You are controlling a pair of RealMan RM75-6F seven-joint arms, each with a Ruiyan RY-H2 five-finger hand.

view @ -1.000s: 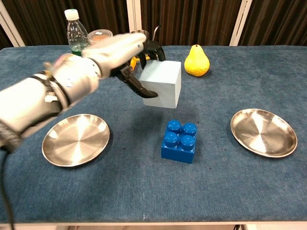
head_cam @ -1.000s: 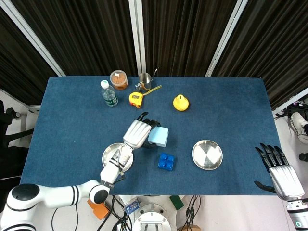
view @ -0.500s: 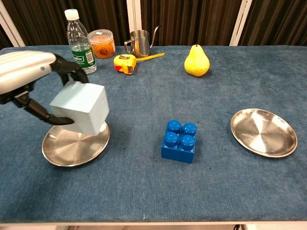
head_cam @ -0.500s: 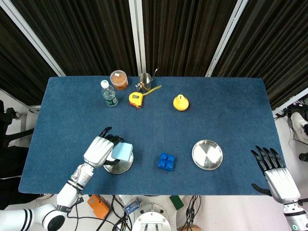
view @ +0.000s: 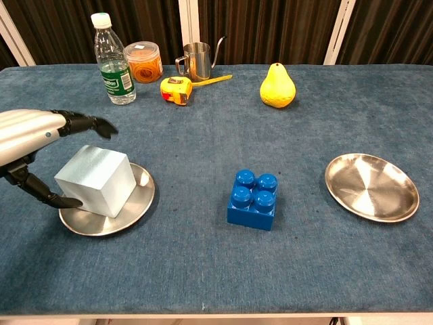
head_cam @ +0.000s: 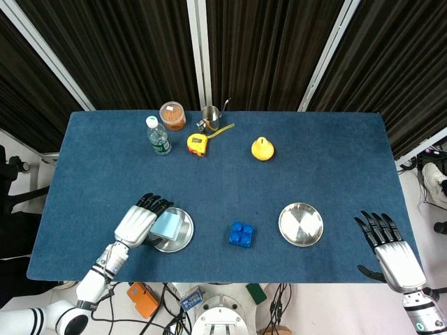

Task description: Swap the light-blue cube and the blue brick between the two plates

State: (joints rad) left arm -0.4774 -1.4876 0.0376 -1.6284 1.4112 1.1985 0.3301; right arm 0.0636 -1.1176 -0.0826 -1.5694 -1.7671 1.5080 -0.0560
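The light-blue cube (head_cam: 166, 225) (view: 93, 179) sits on the left steel plate (head_cam: 183, 237) (view: 137, 203). My left hand (head_cam: 136, 225) (view: 30, 128) is just to the cube's left. Its fingers are spread above the cube's top and the thumb lies low by the plate's rim, gripping nothing. The blue brick (head_cam: 241, 234) (view: 252, 199) lies on the cloth between the two plates. Nothing is on the right plate (head_cam: 301, 224) (view: 371, 186). My right hand (head_cam: 387, 251) hovers off the table's front right corner with fingers spread, and shows only in the head view.
Along the far side stand a water bottle (head_cam: 158, 136) (view: 111, 61), an orange-filled jar (head_cam: 172, 115) (view: 143, 61), a steel pitcher (head_cam: 209, 116) (view: 195, 61), a yellow tape measure (head_cam: 198, 144) (view: 174, 90) and a yellow pear (head_cam: 262, 149) (view: 277, 86).
My left hand carried the cube leftward from behind the brick, lowered it onto the left plate and let go. The right hand shifted slightly.
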